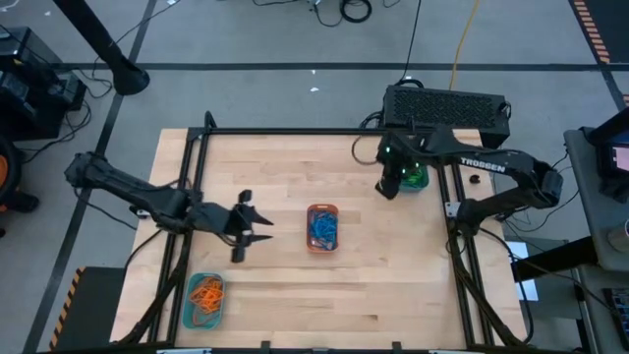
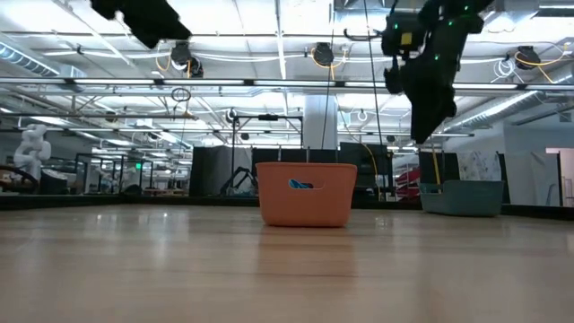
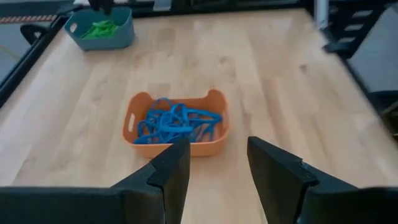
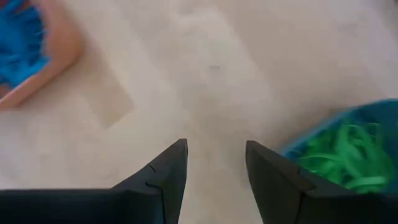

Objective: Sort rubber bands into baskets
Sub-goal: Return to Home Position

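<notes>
- Looking straight down, the wooden table [image 1: 393, 285] is all in view, but the right arm [image 1: 536, 182] covers part of the far-right teal basket [image 2: 462, 199]. White "TROSSEN" lettering [image 1: 482, 164] reads clearly on that arm.
- The right gripper [image 4: 214, 171] hangs just beside that basket, fingers moderately apart and nothing between them.
- The left gripper [image 3: 217, 168] hovers left of centre, pointed at the orange basket [image 2: 306, 202], also parted and empty.
- The orange basket sits mid-table with its long axis running far edge to near edge, and blue rubber bands [image 3: 174, 121] tangled inside.
- The second teal basket [image 1: 203, 321] sits front-left, oriented the same way, holding orange rubber bands [image 1: 206, 292].
- The green rubber bands [image 4: 345, 152] are in the far-right basket, cut off by the right wrist view's edge.
</notes>
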